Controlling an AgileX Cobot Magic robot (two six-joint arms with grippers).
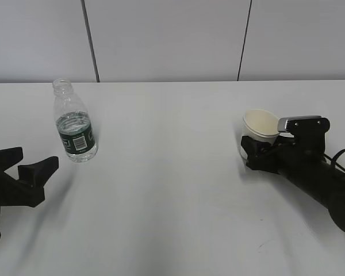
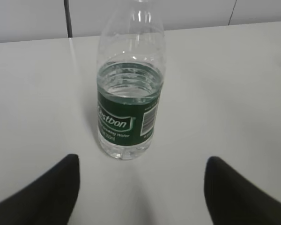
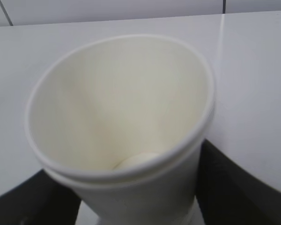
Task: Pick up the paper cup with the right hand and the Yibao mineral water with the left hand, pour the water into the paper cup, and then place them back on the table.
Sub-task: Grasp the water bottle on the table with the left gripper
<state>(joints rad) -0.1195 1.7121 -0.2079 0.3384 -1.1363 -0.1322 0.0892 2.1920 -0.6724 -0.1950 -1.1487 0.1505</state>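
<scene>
The Yibao mineral water bottle (image 1: 75,129) stands upright and uncapped on the white table (image 1: 172,195), at the left. Clear water (image 2: 129,84) reaches the top of its dark green label. My left gripper (image 1: 35,158) is raised above the table in front of the bottle (image 2: 130,112). It is open, with bare table between its fingers (image 2: 61,187), and it stops short of the bottle. At the right, my right gripper (image 1: 254,150) is shut on the lower body of the cream-white paper cup (image 1: 260,126). In the right wrist view the cup (image 3: 122,103) is empty and fills the frame, with a black finger (image 3: 234,187) against each side.
A pale panelled wall (image 1: 172,34) runs behind the table's far edge. Bare tabletop separates the bottle from the cup.
</scene>
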